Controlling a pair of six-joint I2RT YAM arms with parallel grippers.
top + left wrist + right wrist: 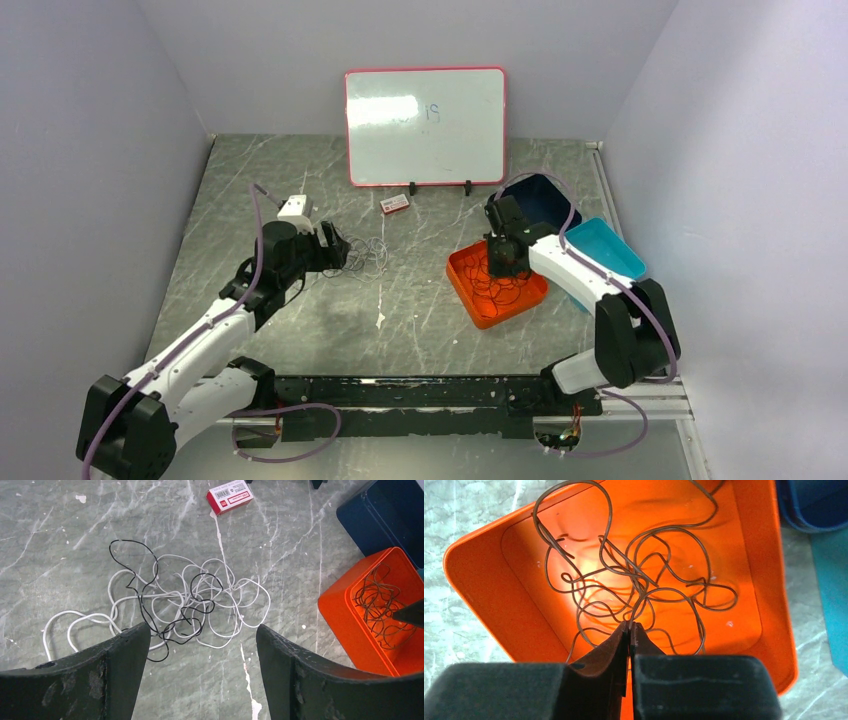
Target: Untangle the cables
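Note:
A loose tangle of thin white and black cables [185, 605] lies on the marble table, also seen in the top view [368, 256]. My left gripper [202, 635] is open just short of the tangle, its left finger [115, 665] over the nearest loops. It sits left of the tangle in the top view [338, 250]. More dark cables [639, 580] lie curled in the orange bin [484, 585]. My right gripper [630, 626] is shut on a strand of those cables, down inside the bin [502, 262].
A dark blue bin [540, 200] and a teal bin [605, 250] stand behind and right of the orange bin [462, 275]. A whiteboard [425, 125] leans at the back. A small red and white box [395, 204] lies before it.

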